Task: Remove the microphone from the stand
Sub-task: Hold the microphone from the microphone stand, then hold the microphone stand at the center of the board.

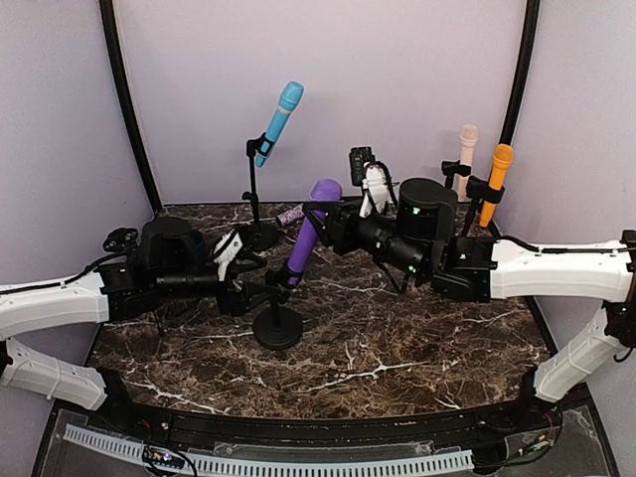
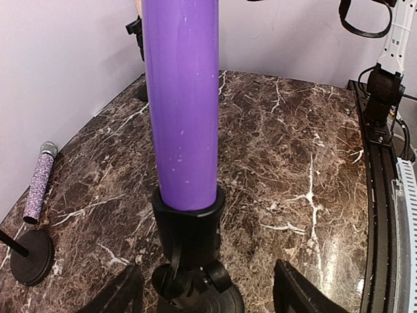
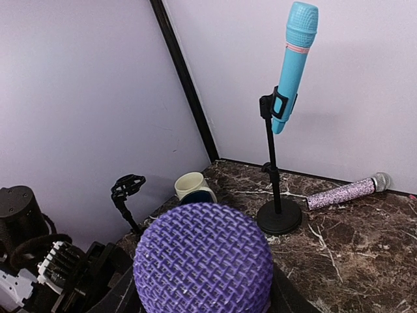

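Observation:
The purple microphone (image 1: 307, 235) leans in the black clip (image 2: 189, 225) of a short round-based stand (image 1: 277, 326) at the table's middle. My left gripper (image 1: 248, 281) is open, and in the left wrist view its fingers (image 2: 296, 293) stand wide on either side of the stand's joint under the clip, apart from it. My right gripper (image 1: 333, 214) is at the microphone's upper end. In the right wrist view the purple mesh head (image 3: 202, 261) fills the space between its fingers (image 3: 287, 297), which press in just below the head.
A blue microphone (image 1: 279, 121) stands on a tall stand at the back. A glitter microphone (image 1: 291, 215) lies beside that stand's base. Orange (image 1: 495, 182) and beige (image 1: 466, 154) microphones stand at the back right. A mug (image 3: 193, 187) and an empty shock mount (image 1: 121, 238) sit at the left.

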`<action>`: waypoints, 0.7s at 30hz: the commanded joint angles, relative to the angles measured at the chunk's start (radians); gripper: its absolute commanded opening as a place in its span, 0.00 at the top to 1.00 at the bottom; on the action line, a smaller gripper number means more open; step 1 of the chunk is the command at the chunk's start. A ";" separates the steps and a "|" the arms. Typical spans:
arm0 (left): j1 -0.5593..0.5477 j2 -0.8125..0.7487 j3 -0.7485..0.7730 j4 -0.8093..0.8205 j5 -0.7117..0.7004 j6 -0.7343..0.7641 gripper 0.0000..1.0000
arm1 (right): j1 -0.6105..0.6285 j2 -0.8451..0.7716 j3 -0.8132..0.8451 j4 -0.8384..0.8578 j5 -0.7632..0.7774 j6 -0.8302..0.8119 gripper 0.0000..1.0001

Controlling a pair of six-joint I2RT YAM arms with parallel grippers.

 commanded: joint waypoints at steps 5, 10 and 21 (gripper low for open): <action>-0.002 0.037 0.067 -0.067 0.075 0.006 0.36 | -0.072 -0.060 -0.054 0.113 -0.280 0.017 0.84; -0.002 0.048 0.071 -0.073 0.063 0.009 0.47 | -0.079 -0.052 -0.053 0.117 -0.297 0.026 0.85; -0.002 0.111 0.083 -0.087 -0.059 0.006 0.52 | -0.079 -0.058 -0.058 0.132 -0.325 0.032 0.85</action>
